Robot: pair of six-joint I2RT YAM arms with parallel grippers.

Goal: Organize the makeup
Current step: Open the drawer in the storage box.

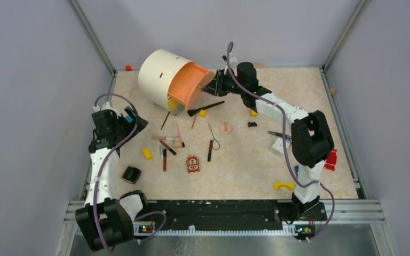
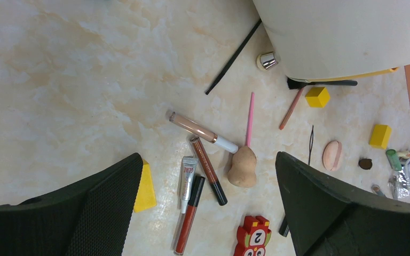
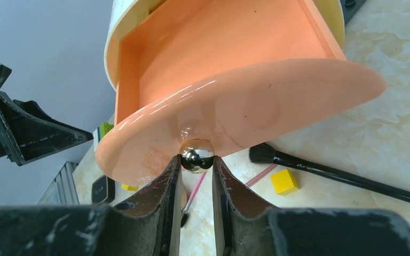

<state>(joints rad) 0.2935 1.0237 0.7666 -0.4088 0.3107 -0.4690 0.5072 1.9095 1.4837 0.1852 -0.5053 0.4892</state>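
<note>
Overhead, the cream round organizer (image 1: 157, 74) sits at the back of the tabletop (image 1: 256, 170) with its orange drawer (image 1: 189, 82) pulled out. The right end effector (image 1: 215, 85) is at the drawer's front. The makeup lies scattered loose in the middle: pencils (image 1: 164, 158), a black brush (image 1: 205, 108), a peach puff (image 1: 225, 128) and a wire-loop tool (image 1: 213, 137). The left end effector (image 1: 133, 120) hangs over the left side, near that scatter.

From the left wrist, the left end effector (image 2: 209, 160) stands fully spread with nothing between its fingers. Below it a beige sponge (image 2: 242, 168), a pink stick (image 2: 250, 118) and several tubes (image 2: 203, 130) lie on the tabletop.

From the right wrist, the right end effector (image 3: 196, 162) is nearly closed, its fingertips pinching the drawer's shiny knob (image 3: 196, 153). What shows of the drawer's inside is bare.

By this, the task has barely begun. The drawer is open and ready, but no makeup that I can see has been put away, so every piece is left to pick up and place.
</note>
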